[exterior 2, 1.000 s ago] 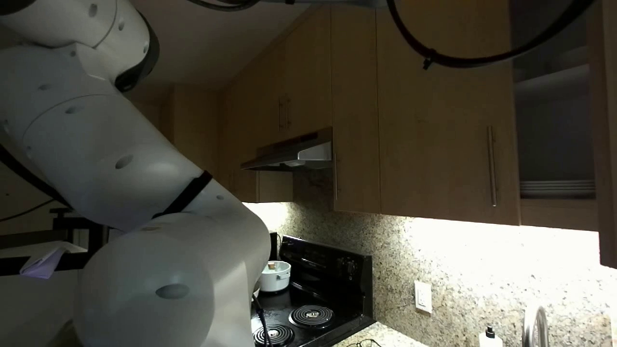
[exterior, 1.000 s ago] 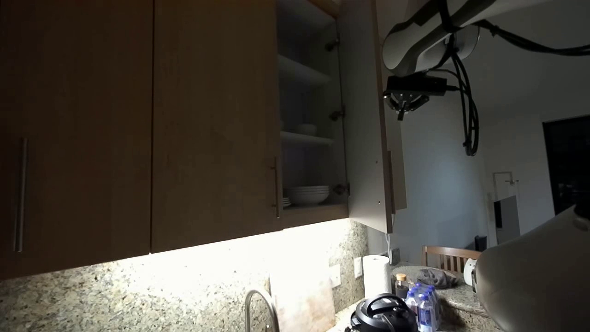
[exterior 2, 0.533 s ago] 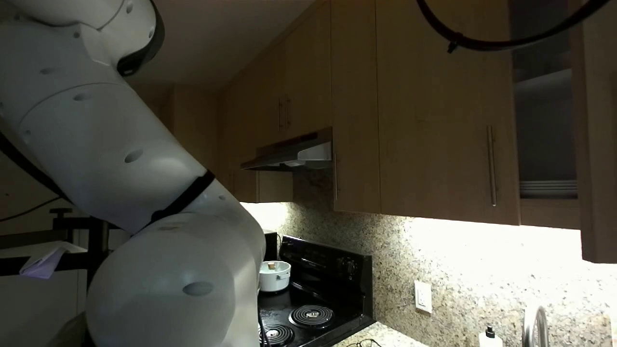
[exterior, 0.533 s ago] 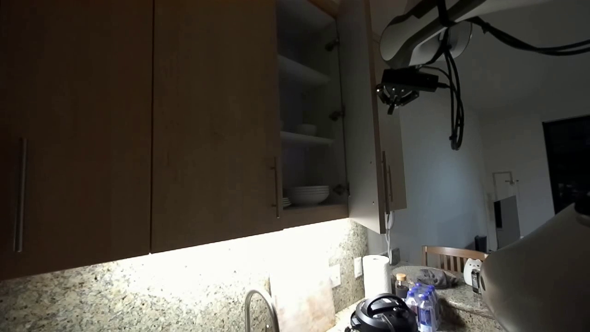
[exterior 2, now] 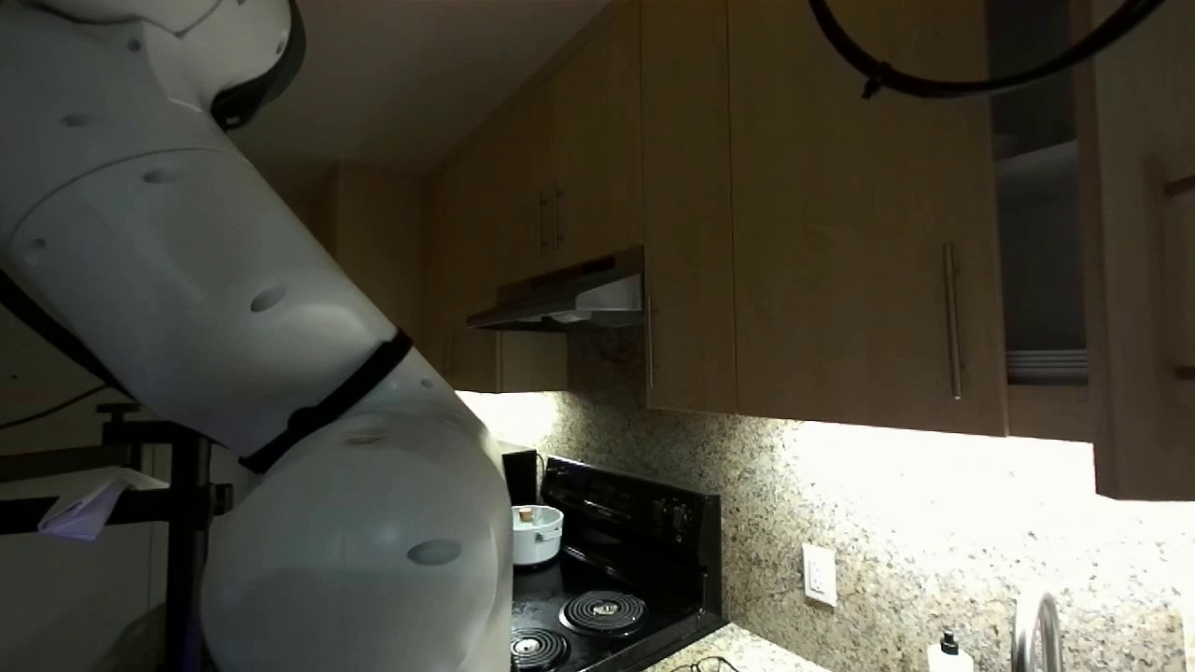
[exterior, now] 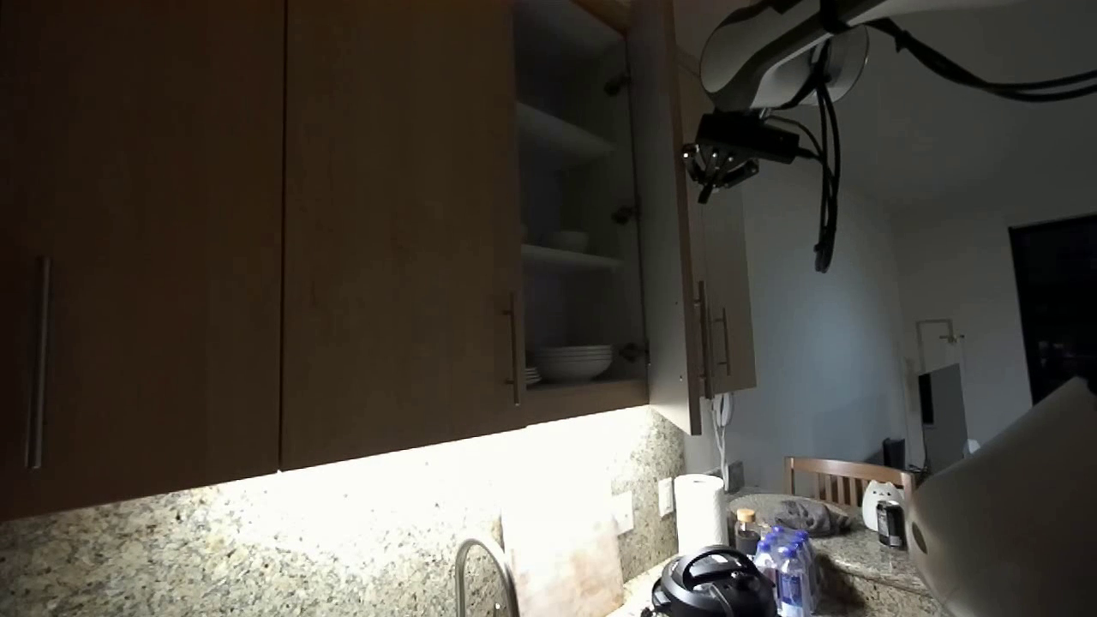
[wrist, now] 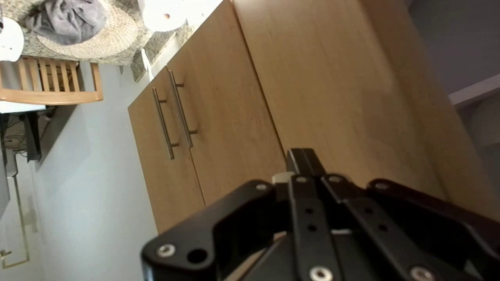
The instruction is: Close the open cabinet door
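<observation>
The cabinet door [exterior: 664, 283] stands open, its grey inner face and brown edge showing beside the cabinet interior. Its wood outer face shows at the right in an exterior view [exterior 2: 1134, 392], with the mounts of its handle at the frame edge. The vertical handle [exterior: 704, 338] sits near its bottom. In the wrist view, the wood panel [wrist: 332, 78] at the right appears to be this door. My gripper [exterior: 704, 195] is beside the door's outer side, fingers pointing down. In the wrist view my gripper [wrist: 302, 156] is shut with nothing between the fingertips. Exact contact is hard to tell.
A wide closed cabinet door [exterior: 398, 214] adjoins the open cabinet, which holds bowls [exterior: 572, 364] on shelves. Neighbouring closed doors [wrist: 230, 101] have two bar handles. Below are a faucet [exterior: 484, 548], a black cooker [exterior: 716, 587], a paper towel roll [exterior: 699, 514] and bottles [exterior: 790, 574].
The cabinet door has swung partway inward, covering more of the opening. My gripper has moved left and slightly up alongside it in an exterior view, staying on its outer side.
</observation>
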### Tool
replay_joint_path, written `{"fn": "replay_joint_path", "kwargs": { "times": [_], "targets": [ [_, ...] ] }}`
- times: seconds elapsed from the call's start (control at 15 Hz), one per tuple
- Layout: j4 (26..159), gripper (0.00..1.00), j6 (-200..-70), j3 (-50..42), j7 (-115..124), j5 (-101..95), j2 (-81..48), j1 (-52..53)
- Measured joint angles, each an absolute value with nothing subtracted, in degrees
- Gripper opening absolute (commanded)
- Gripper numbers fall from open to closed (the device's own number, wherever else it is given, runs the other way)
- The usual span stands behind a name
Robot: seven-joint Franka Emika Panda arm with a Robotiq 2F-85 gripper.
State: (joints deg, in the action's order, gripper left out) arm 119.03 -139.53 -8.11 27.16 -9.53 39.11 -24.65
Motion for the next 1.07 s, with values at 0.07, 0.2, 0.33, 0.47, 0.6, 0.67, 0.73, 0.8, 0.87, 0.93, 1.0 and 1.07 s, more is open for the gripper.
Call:
{"fn": "replay_joint_path", "kwargs": {
  "times": [0.07, 0.2, 0.33, 0.47, 0.6, 0.67, 0.73, 0.8, 0.87, 0.93, 1.0, 1.07],
  "targets": [
    [118.9, 0.00, -139.5, -8.3, 27.0, -8.7, 39.0, -23.8],
    [118.5, 0.00, -139.5, -8.9, 26.1, -6.6, 38.7, -22.1],
    [118.0, 0.00, -139.6, -9.7, 25.1, -4.6, 38.3, -20.4],
    [117.1, 0.00, -139.6, -10.6, 23.9, -2.6, 37.8, -18.7],
    [116.1, 0.00, -139.6, -11.6, 22.3, -0.6, 37.4, -16.9],
    [115.6, 0.00, -139.6, -12.0, 21.5, 0.4, 37.2, -16.0],
    [115.2, 0.00, -139.6, -12.5, 20.7, 1.5, 37.0, -15.1],
    [114.7, 0.00, -139.6, -13.0, 19.8, 2.8, 36.9, -14.0],
    [114.2, 0.00, -139.6, -13.5, 18.9, 4.1, 36.7, -13.0],
    [113.9, 0.00, -139.6, -14.1, 18.0, 5.4, 36.5, -12.0],
    [113.5, 0.00, -139.6, -14.7, 17.1, 6.8, 36.2, -10.9],
    [113.0, 0.00, -139.6, -15.3, 16.3, 8.2, 35.9, -9.9]
  ]
}}
